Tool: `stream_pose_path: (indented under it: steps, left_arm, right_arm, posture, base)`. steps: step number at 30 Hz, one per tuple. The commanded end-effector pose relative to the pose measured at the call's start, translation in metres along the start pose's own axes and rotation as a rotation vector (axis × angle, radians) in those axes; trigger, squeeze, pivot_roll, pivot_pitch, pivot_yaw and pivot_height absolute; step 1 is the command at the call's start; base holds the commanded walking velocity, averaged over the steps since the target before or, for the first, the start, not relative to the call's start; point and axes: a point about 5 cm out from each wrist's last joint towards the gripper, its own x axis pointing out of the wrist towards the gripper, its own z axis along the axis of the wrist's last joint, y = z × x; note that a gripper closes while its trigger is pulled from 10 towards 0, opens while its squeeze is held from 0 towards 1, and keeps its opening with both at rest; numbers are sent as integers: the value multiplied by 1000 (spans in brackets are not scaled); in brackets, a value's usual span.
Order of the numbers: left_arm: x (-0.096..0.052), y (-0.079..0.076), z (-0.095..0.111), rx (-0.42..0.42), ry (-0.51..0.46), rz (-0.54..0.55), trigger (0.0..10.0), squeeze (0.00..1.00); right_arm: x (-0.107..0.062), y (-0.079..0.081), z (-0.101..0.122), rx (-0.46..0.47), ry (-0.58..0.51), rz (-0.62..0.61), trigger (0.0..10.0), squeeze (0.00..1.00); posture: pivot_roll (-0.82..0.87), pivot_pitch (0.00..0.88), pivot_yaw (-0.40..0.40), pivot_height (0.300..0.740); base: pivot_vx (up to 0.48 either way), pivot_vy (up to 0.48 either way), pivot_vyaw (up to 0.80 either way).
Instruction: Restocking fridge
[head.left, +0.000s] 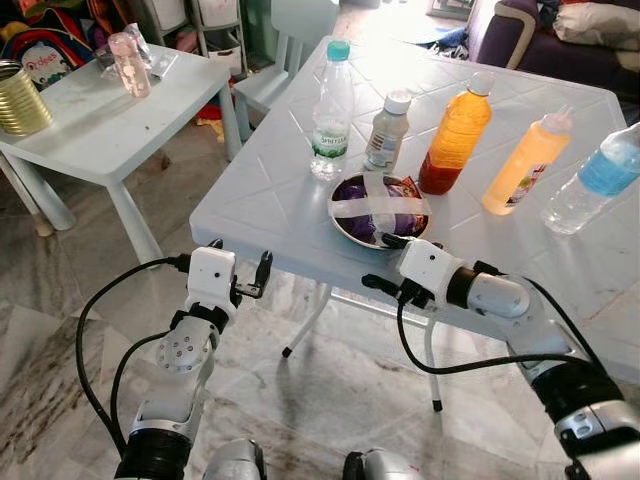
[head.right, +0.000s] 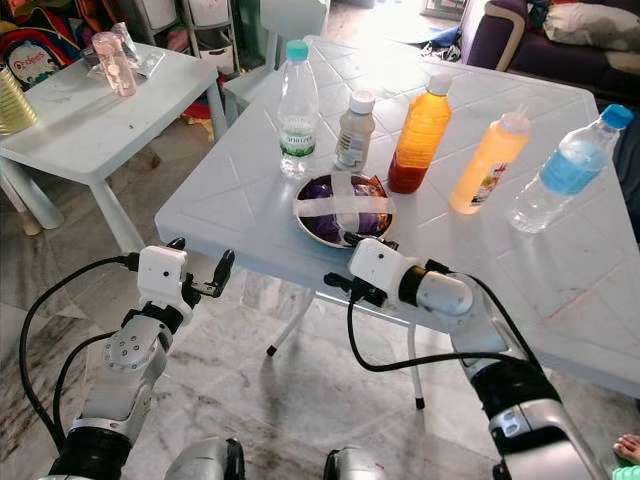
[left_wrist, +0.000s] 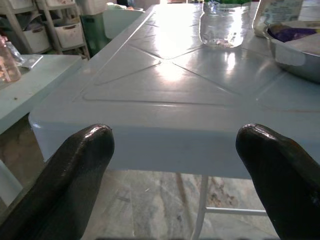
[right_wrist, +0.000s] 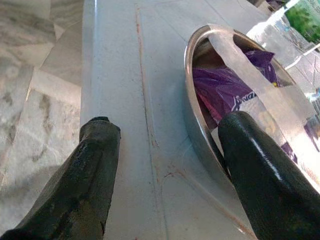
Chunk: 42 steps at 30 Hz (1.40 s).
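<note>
A steel bowl (head.left: 380, 210) holding a purple packet under crossed white tape sits near the front edge of the white table (head.left: 270, 190). Behind it stand a teal-capped water bottle (head.left: 332, 110), a small white-capped bottle (head.left: 386, 130), an orange juice bottle (head.left: 455, 135), a yellow squeeze bottle (head.left: 525, 165) and a blue-labelled water bottle (head.left: 595, 180). My right gripper (head.left: 380, 262) is open at the bowl's near rim (right_wrist: 195, 50), one finger over the rim and the other above the bare tabletop. My left gripper (head.left: 240, 255) is open and empty, just off the table's front corner (left_wrist: 165, 145).
A low white side table (head.left: 90, 110) at the left carries a gold can (head.left: 18, 98) and a pink bottle (head.left: 130, 65). A pale chair (head.left: 295, 40) stands behind the main table, and a sofa (head.left: 570, 40) is at the back right. Thin table legs (head.left: 310, 325) meet the marble floor below.
</note>
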Motion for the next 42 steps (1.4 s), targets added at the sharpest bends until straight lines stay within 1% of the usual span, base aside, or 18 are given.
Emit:
stream_pose_path:
  steps: [1, 3, 4, 5, 6, 9, 10, 11, 12, 13, 19, 20, 21, 25, 28, 29, 36, 42]
  left_arm:
    - [0, -1, 1, 16, 7, -10, 10000, 0]
    - [-1, -1, 1, 19, 13, -12, 10000, 0]
    - [-2, -1, 0, 20, 16, -13, 10000, 0]
    - [-2, -1, 0, 21, 17, -13, 10000, 0]
    - [-2, -1, 0, 21, 20, -13, 10000, 0]
    - [-2, -1, 0, 22, 22, -11, 10000, 0]
    - [-2, -1, 0, 22, 22, -11, 10000, 0]
    - [-2, -1, -1, 23, 25, -11, 10000, 0]
    - [-2, -1, -1, 23, 26, -10, 10000, 0]
    - [-2, -2, -2, 24, 30, -12, 10000, 0]
    - [-2, -3, -4, 30, 44, -19, 10000, 0]
    - [-2, -3, -4, 30, 44, -19, 10000, 0]
    - [-2, -3, -4, 30, 45, -18, 10000, 0]
    - [-2, -4, -4, 31, 49, -16, 10000, 0]
    - [-2, -4, -5, 32, 52, -14, 10000, 0]
    - [-3, -4, -5, 33, 54, -12, 10000, 0]
    - [-2, -3, -6, 39, 59, -11, 10000, 0]
    - [-1, -5, -5, 42, 58, -11, 10000, 0]
  right_arm:
    - [-13, -11, -18, -40, 110, 1, 10000, 0]
    - [-16, -17, -20, -49, 118, 7, 10000, 0]
    - [-17, -19, -21, -55, 124, 12, 10000, 408]
    - [-18, -20, -23, -69, 133, 23, 10000, 1000]
    - [-20, -22, -26, -102, 156, 37, 10000, 1000]
    - [-25, -24, -30, -134, 185, 47, 10000, 1000]
    - [-26, -25, -30, -133, 187, 49, 10000, 804]
    - [-29, -26, -32, -133, 196, 60, 10000, 39]
    - [-30, -26, -33, -135, 199, 66, 10000, 39]
    - [-31, -27, -34, -145, 207, 72, 10000, 0]
    - [-30, -25, -37, -141, 203, 119, 10000, 0]
    - [-29, -24, -36, -143, 200, 127, 5961, 0]
    - [-25, -21, -36, -141, 187, 155, 0, 0]
    - [-22, -15, -37, -132, 188, 191, 0, 0]
    - [-21, -13, -40, -110, 200, 215, 0, 0]
    - [-22, -12, -42, -87, 205, 236, 0, 0]
    - [-22, -15, -43, -73, 219, 250, 0, 0]
    - [-26, -11, -49, -63, 248, 287, 0, 0]
  posture:
    - [56, 119, -22, 740]
    - [58, 120, -22, 740]
    - [58, 120, -22, 740]
    - [58, 120, -22, 740]
    - [58, 120, -22, 740]
    - [61, 121, -24, 740]
    - [60, 122, -24, 740]
    - [59, 122, -24, 740]
    - [59, 122, -24, 740]
    - [59, 122, -24, 740]
    - [54, 123, -22, 740]
    - [56, 124, -22, 740]
    - [57, 124, -24, 740]
    - [57, 124, -24, 740]
    - [62, 125, -28, 740]
    - [66, 125, -30, 740]
    - [64, 124, -29, 740]
    - [65, 123, -31, 740]
  base:
    - [0, 0, 0]
    - [0, 0, 0]
    - [0, 0, 0]
    - [0, 0, 0]
    - [0, 0, 0]
    - [0, 0, 0]
    - [0, 0, 0]
    - [0, 0, 0]
    - [0, 0, 0]
    - [0, 0, 0]
    - [0, 0, 0]
    - [0, 0, 0]
    - [0, 0, 0]
    - [0, 0, 0]
    - [0, 0, 0]
    - [0, 0, 0]
    - [0, 0, 0]
    - [0, 0, 0]
